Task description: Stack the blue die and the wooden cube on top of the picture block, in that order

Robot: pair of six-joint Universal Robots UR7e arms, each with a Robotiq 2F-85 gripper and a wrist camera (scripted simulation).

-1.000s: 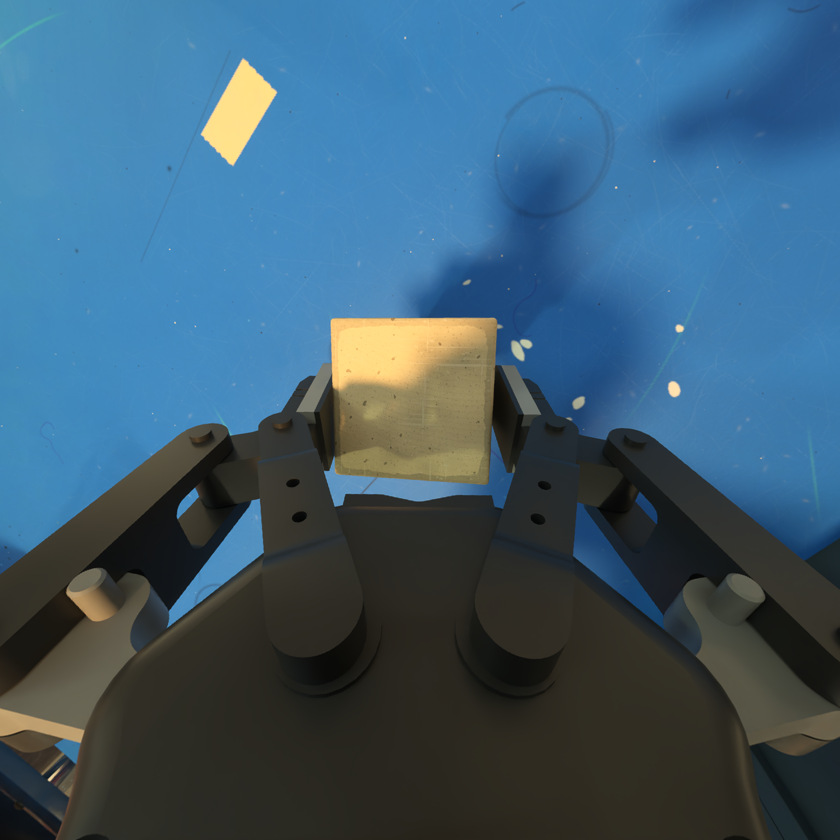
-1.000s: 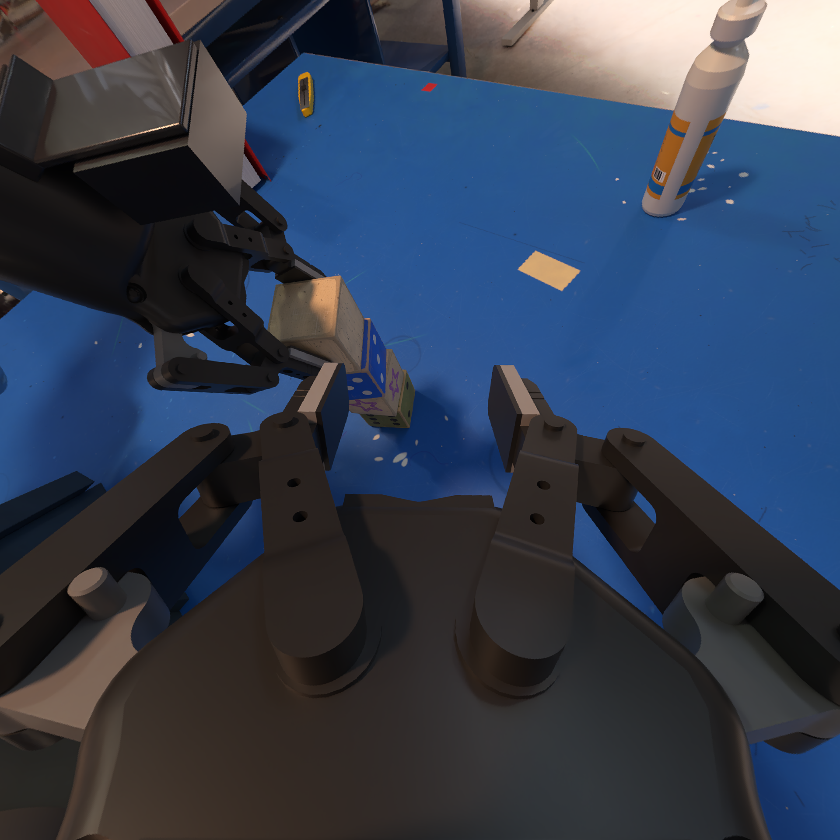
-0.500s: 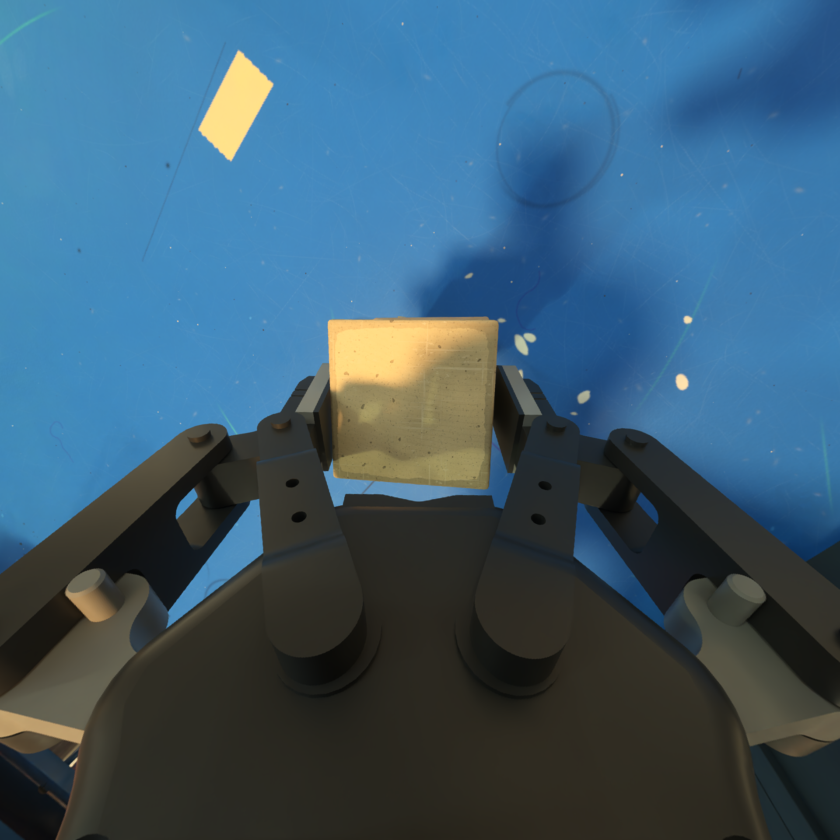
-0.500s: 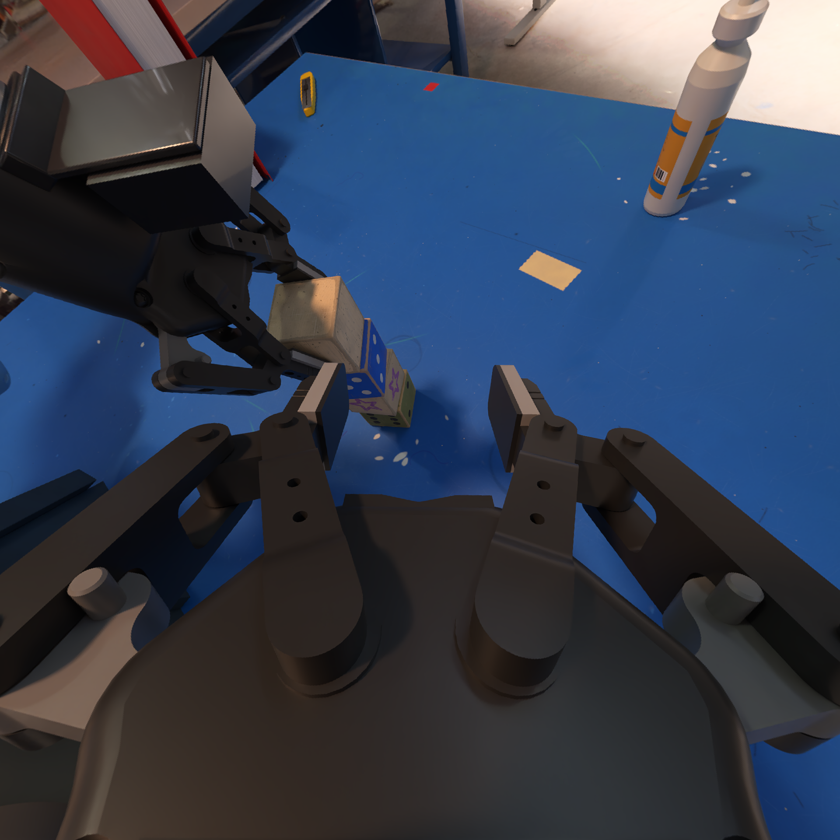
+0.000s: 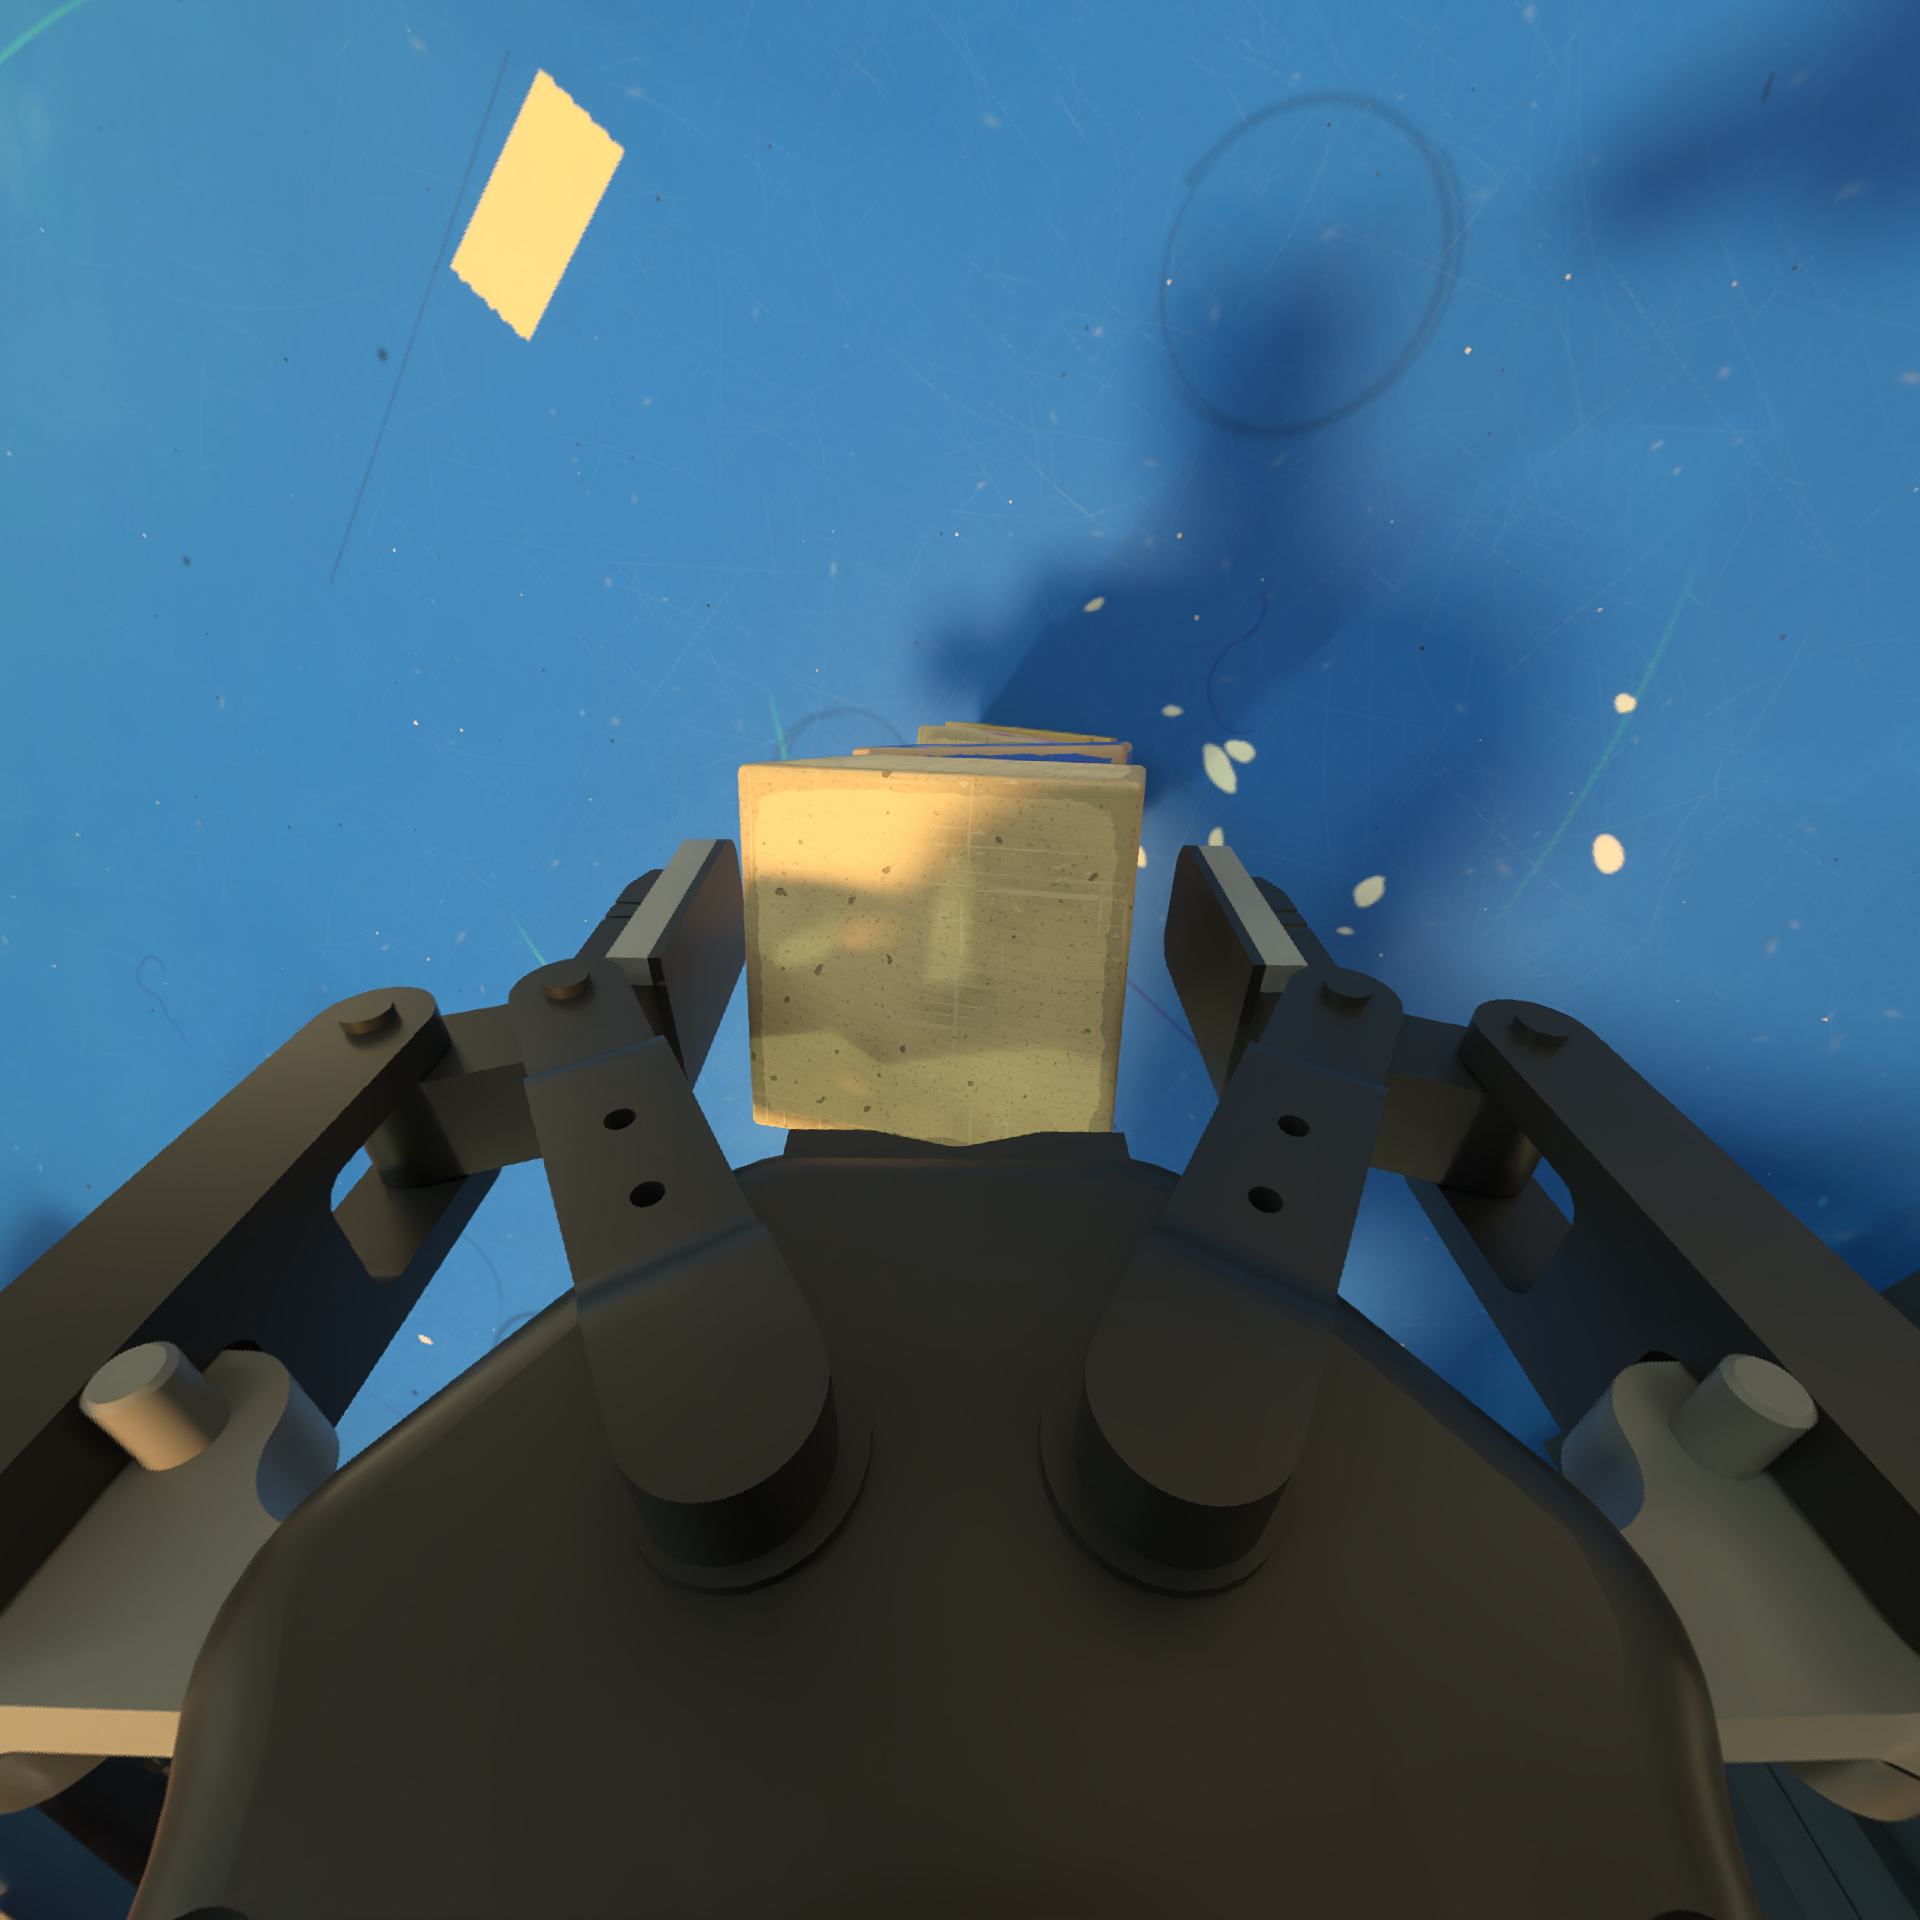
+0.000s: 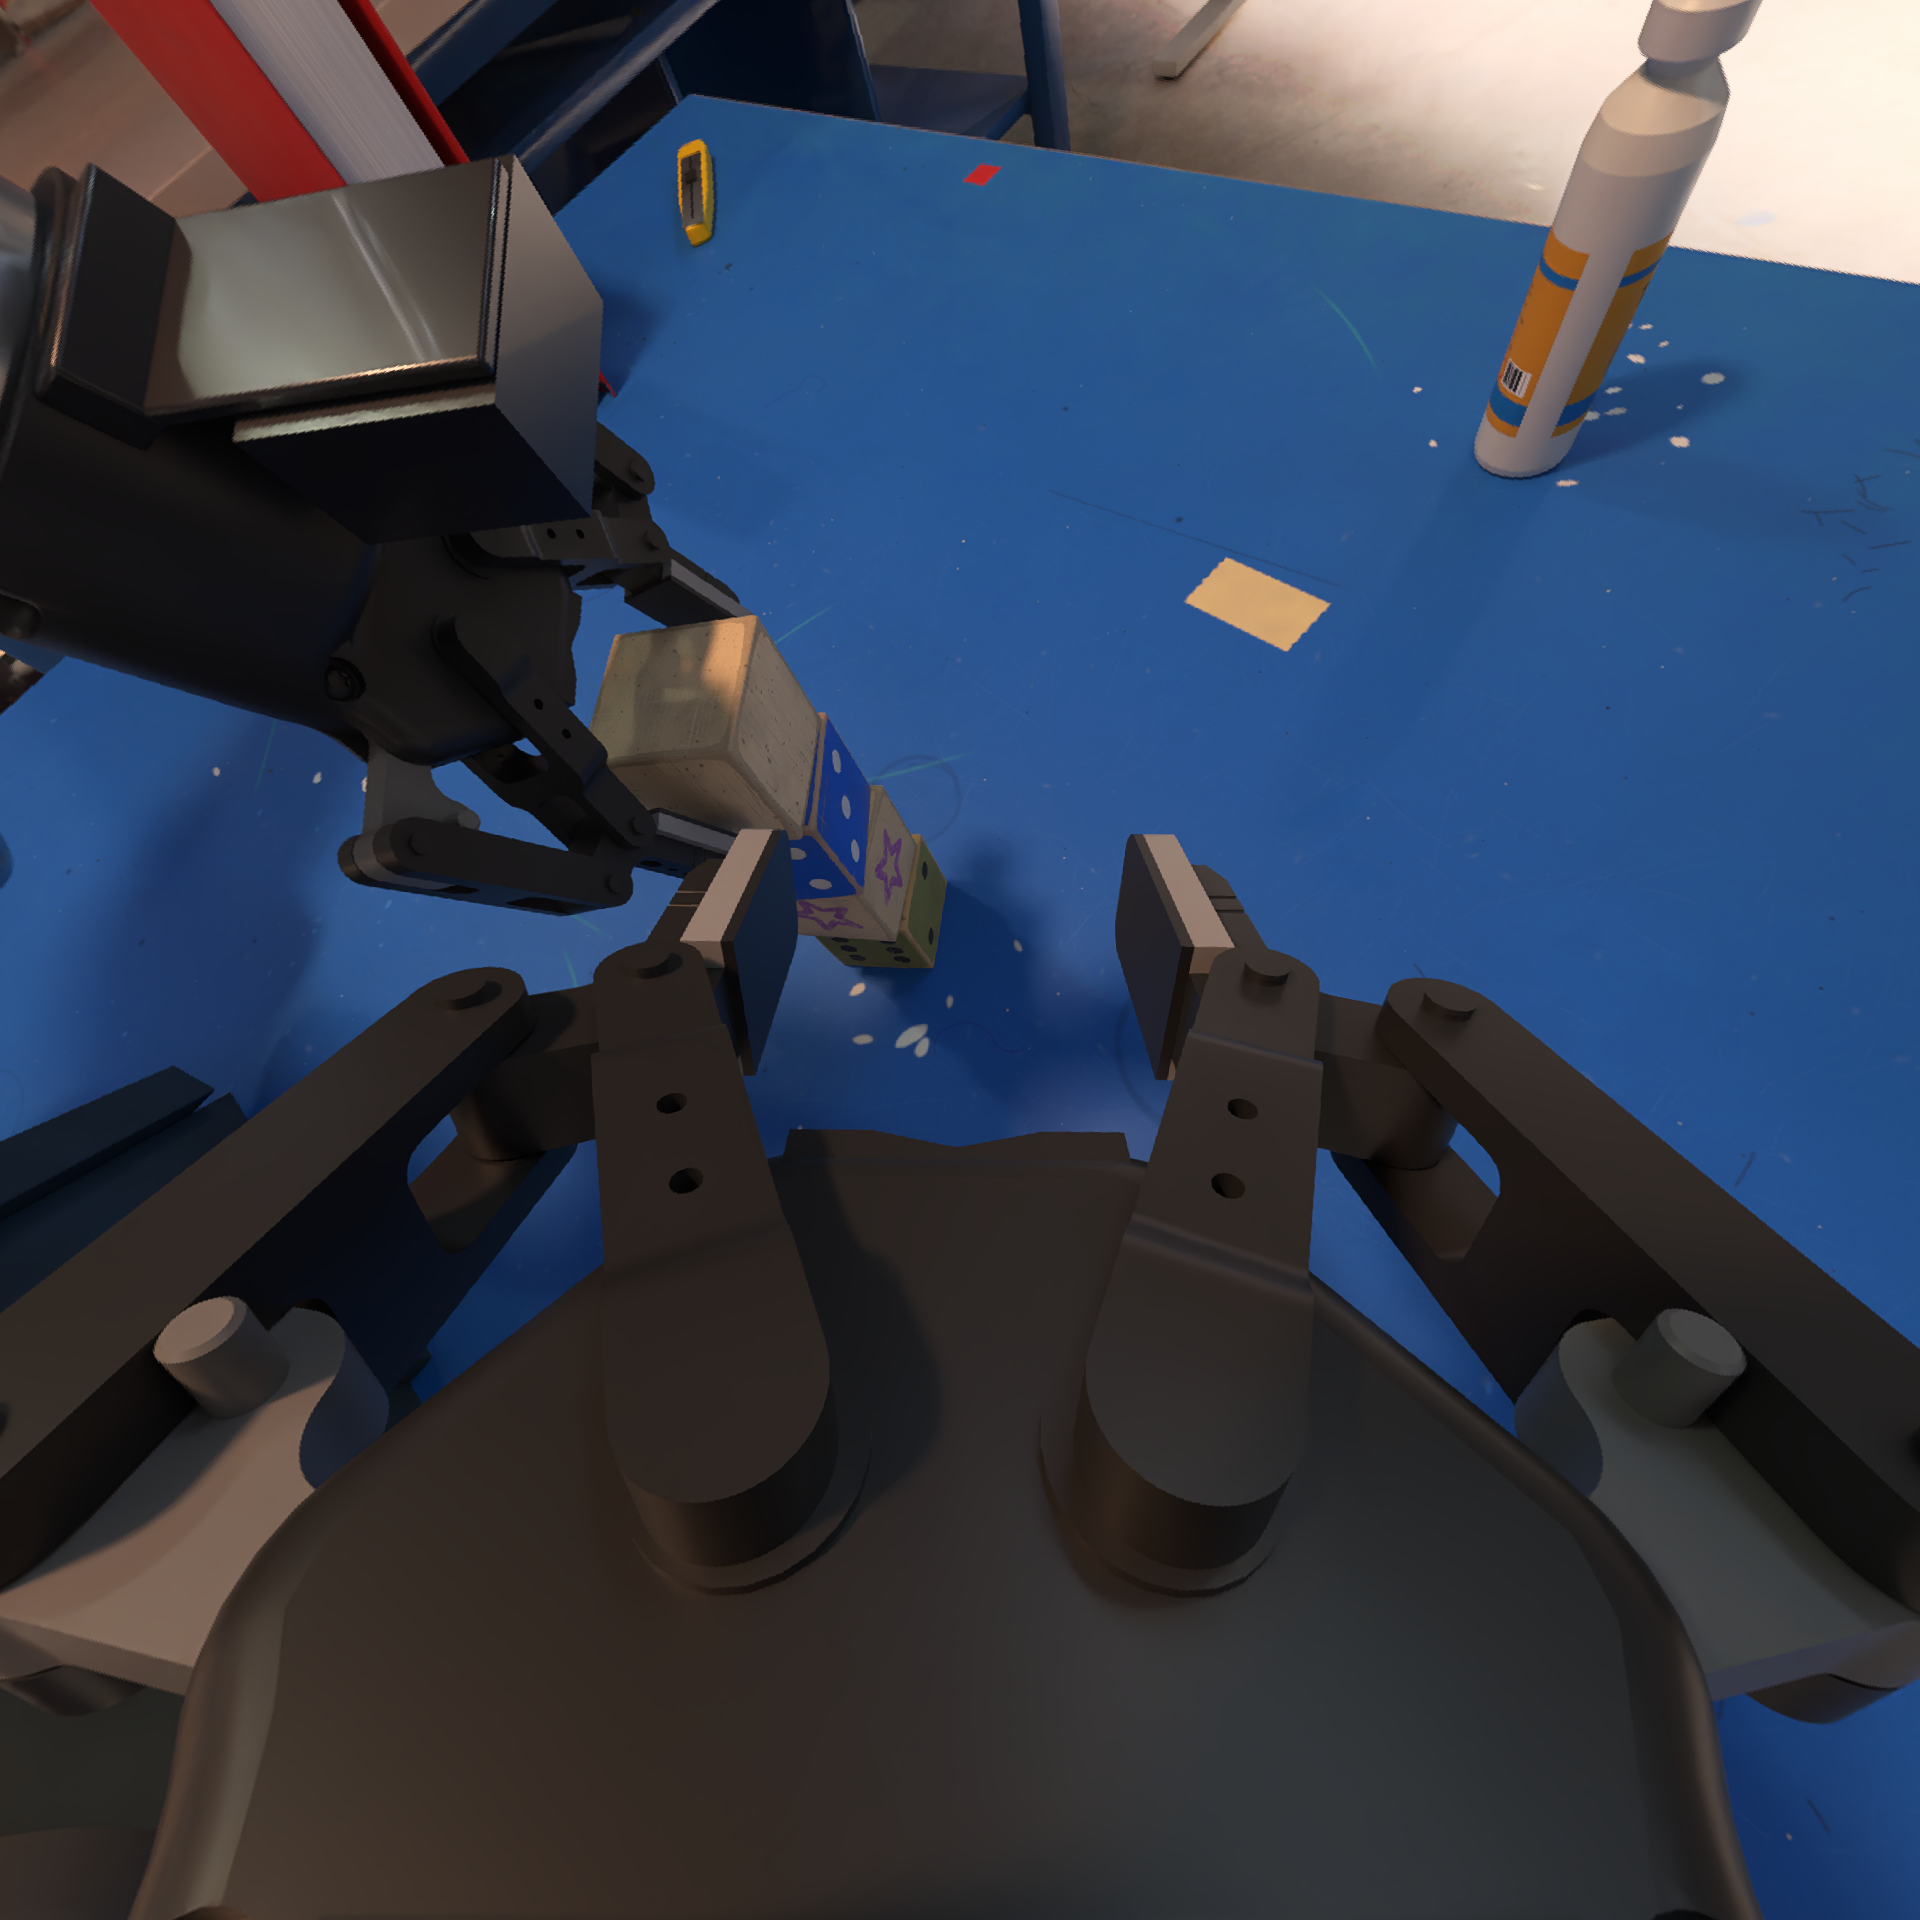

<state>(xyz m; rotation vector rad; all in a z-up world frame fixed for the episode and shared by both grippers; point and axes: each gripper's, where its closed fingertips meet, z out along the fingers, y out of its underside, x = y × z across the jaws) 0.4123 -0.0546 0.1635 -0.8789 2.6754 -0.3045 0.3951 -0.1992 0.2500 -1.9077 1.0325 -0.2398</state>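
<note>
The wooden cube (image 6: 707,717) rests on the blue die (image 6: 840,800), which rests on the picture block (image 6: 891,868) with purple stars. The stack stands on the blue table (image 6: 1143,416). My left gripper (image 6: 691,712) is open around the wooden cube, with a gap on each side. In the left wrist view the cube (image 5: 940,951) sits between the spread fingers of the left gripper (image 5: 951,883). Thin edges of the die and the block (image 5: 1023,740) show beyond it. My right gripper (image 6: 951,883) is open and empty, above the table just in front of the stack.
A white and orange bottle (image 6: 1590,281) stands at the far right. A tan patch (image 6: 1257,603) lies on the table and also shows in the left wrist view (image 5: 537,203). A yellow utility knife (image 6: 694,192) lies near the far edge.
The left gripper's fingers have opened off the wooden cube, which stays on the blue die. The right gripper has not moved.
</note>
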